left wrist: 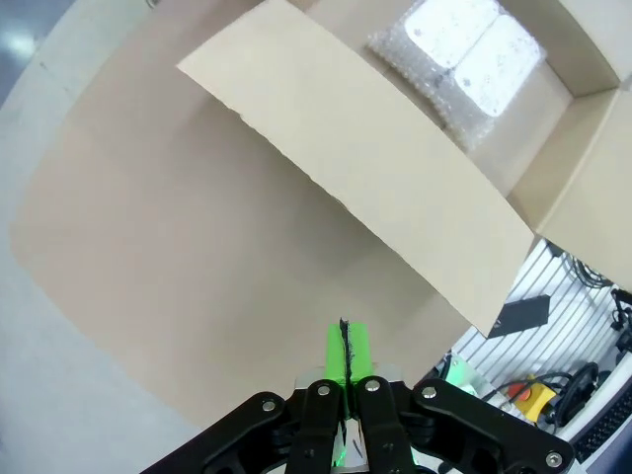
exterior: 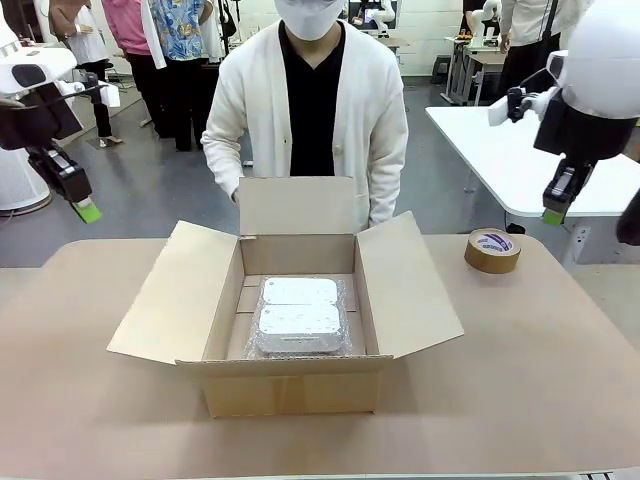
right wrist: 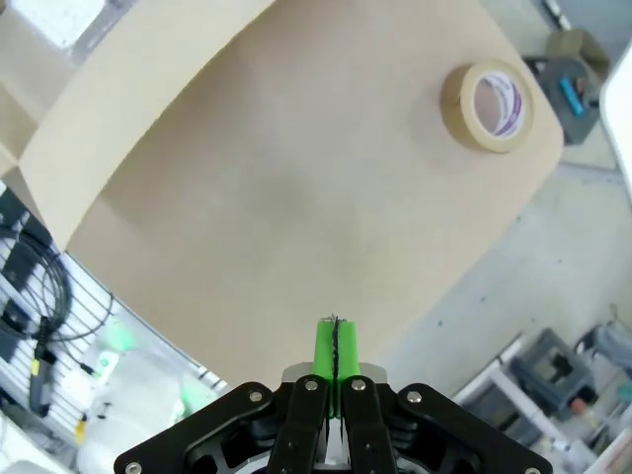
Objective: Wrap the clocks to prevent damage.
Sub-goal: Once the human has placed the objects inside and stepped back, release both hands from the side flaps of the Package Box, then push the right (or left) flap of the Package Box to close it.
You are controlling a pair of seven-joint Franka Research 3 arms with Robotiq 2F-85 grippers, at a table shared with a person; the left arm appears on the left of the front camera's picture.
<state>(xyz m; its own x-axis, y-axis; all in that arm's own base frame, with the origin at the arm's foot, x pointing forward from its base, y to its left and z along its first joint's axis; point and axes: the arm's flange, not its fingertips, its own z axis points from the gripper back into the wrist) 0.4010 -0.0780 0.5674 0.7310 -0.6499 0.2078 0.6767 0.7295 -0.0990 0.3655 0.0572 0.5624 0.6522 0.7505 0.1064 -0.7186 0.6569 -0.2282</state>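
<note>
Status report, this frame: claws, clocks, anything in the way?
Left claw, right claw shut, empty, hovering. Bubble-wrapped clocks in open box. Tape roll aside, nothing over box.

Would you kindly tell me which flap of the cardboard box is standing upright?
The far flap is the one standing straight up. The left flap and the right flap both slant outward to the sides instead.

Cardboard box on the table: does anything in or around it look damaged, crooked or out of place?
Nothing stands out. The cardboard box stands open with flaps spread, two bubble-wrapped clocks lie flat inside, and the tape roll lies flat on the table nearby.
</note>
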